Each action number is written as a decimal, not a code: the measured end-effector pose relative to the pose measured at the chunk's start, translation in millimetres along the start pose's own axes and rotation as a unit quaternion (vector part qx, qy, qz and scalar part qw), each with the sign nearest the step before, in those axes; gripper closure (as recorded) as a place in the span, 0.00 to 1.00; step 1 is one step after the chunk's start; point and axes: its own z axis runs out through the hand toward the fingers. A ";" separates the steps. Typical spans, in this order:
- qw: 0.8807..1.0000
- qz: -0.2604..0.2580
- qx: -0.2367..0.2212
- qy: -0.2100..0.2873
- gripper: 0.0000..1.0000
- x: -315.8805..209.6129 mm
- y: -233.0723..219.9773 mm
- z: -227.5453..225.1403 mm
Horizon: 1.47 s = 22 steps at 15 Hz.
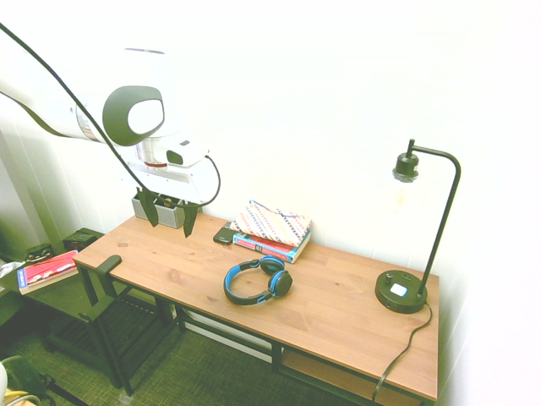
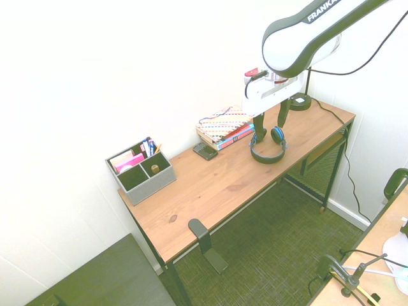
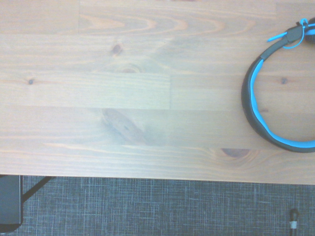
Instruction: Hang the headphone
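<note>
Awaiting its first grasp, the white two-finger gripper with black fingers [image 1: 168, 216] hangs with fingers spread, empty. The blue-trimmed dark over-ear headphone [image 1: 258, 282] lies on the brown wooden desk [image 1: 342, 317]; lifting and hanging both remain.

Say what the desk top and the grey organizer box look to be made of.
The brown rectangular desk top: wood, probably pine with a low-sheen finish; grain lines and dark knots show.

The grey open-topped organizer box: likely fabric over stiff board, matte; its outer walls look soft-toned and flat, though the core stays hidden.
</note>
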 end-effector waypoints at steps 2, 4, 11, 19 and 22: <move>1.000 -0.008 -0.001 0.004 0.00 0.5 -0.3 0.1; 0.999 -0.050 0.008 0.017 0.00 3.5 -3.4 -0.2; 0.985 -0.157 0.001 0.066 0.00 28.2 -24.2 90.0; 0.985 -0.155 -0.055 0.056 0.00 78.4 -45.9 171.7; 0.985 -0.150 -0.074 0.049 1.00 87.8 -50.6 196.1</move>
